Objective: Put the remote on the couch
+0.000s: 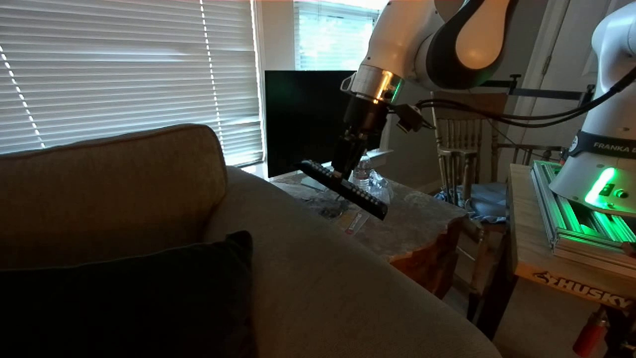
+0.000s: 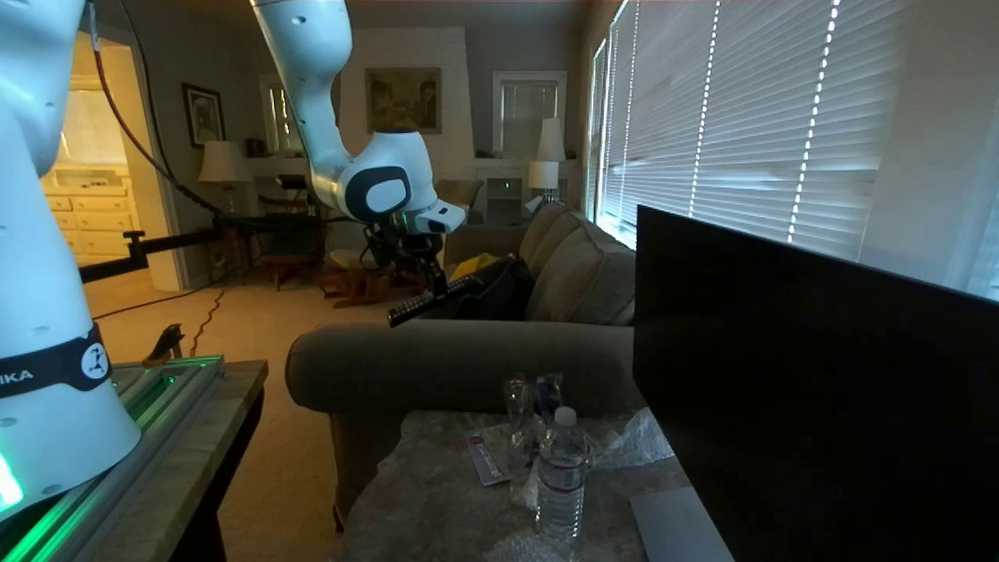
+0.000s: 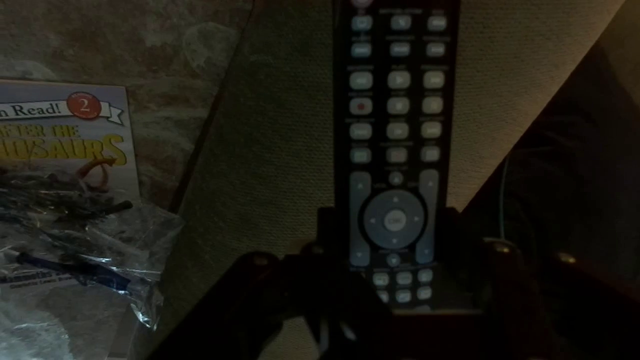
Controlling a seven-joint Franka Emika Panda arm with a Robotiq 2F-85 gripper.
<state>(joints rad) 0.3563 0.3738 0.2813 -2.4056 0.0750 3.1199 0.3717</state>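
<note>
remote (image 3: 397, 117): pinched by its long edges in the gripper (image 3: 389, 222), aloft above an arm of the couch (image 2: 468, 363); slanted in both exterior views. wrist view alone resolves symbols on the buttons (image 3: 399, 80) and lettering on the book (image 3: 55, 137). bottle (image 2: 562, 484), tv (image 2: 780, 375): both exterior views. painting (image 2: 403, 99): in an exterior view only.

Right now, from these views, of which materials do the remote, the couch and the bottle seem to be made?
The remote: probably smooth, hard black plastic, judging by its crisp, straight edges.
The couch: matte, woven-looking fabric; the wrist view shows a fine-grained texture, but which fibre I cannot tell.
The bottle: likely clear, glossy plastic, see-through with ribbed walls.
</note>
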